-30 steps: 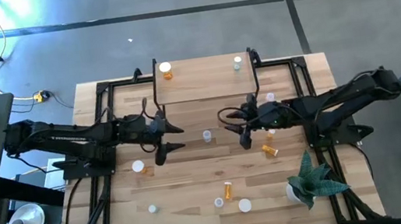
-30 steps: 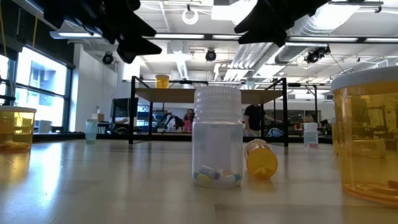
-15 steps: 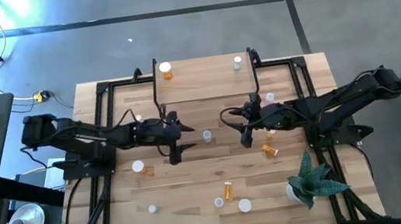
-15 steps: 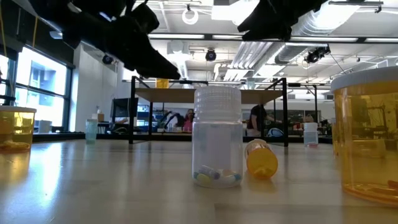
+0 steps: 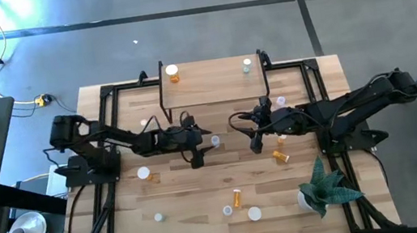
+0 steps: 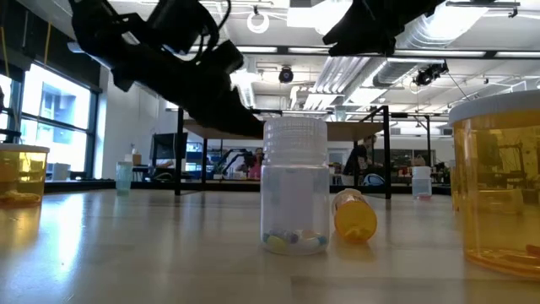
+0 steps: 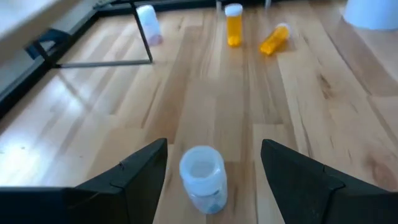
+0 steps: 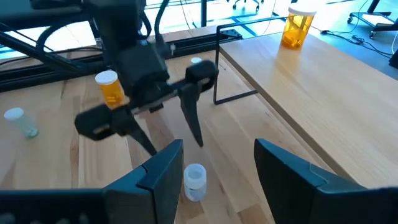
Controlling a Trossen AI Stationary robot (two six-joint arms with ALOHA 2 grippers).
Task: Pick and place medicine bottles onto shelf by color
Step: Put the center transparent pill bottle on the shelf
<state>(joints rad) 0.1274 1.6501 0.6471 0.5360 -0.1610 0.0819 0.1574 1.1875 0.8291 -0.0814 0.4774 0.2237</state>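
Note:
A clear medicine bottle point(image 5: 215, 141) with a white cap stands upright on its base at mid-table. My left gripper point(image 5: 203, 147) is open, tilted down toward it. In the left wrist view the bottle point(image 7: 202, 177) shows between the two spread fingers, with a gap on each side. My right gripper point(image 5: 245, 134) hovers open on the bottle's other side, higher up, and its wrist view shows the bottle point(image 8: 194, 182) below. The shelf point(image 5: 213, 91) stands at the far edge and bears an orange bottle point(image 5: 173, 73) and a pale one point(image 5: 247, 65).
Orange bottles point(image 5: 280, 155) lie and stand just right of my right gripper, and a clear one point(image 5: 280, 102) stands by the shelf's leg. More bottles point(image 5: 238, 198) are scattered along the near side, one point(image 5: 144, 173) at the left. A green plant point(image 5: 325, 190) stands near right.
My left gripper has gone down and toward the table's right, rolling a little, until its open fingers are just short of and above the clear bottle at mid-table. The bottle has stayed where it was.

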